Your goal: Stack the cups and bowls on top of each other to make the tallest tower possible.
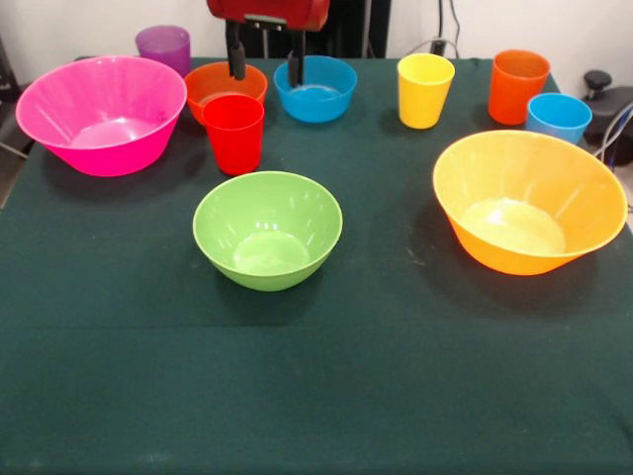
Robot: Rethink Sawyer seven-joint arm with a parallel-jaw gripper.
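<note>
No tower existed yet: every piece stood alone on the green-clothed table [316, 396]. The gripper [266, 69] hung empty, fingers apart, at the far edge above the small orange plastic bowl [225, 84] and small blue plastic bowl [316, 89]. The red plastic cup [233, 133] stood just in front of the small orange bowl, and the lime green plastic bowl [268, 230] stood mid-table. All stacking remained.

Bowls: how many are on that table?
5: pink bowl far left, small orange bowl and blue bowl at the back, green bowl in the middle, yellow-orange bowl right. None look hidden.
</note>
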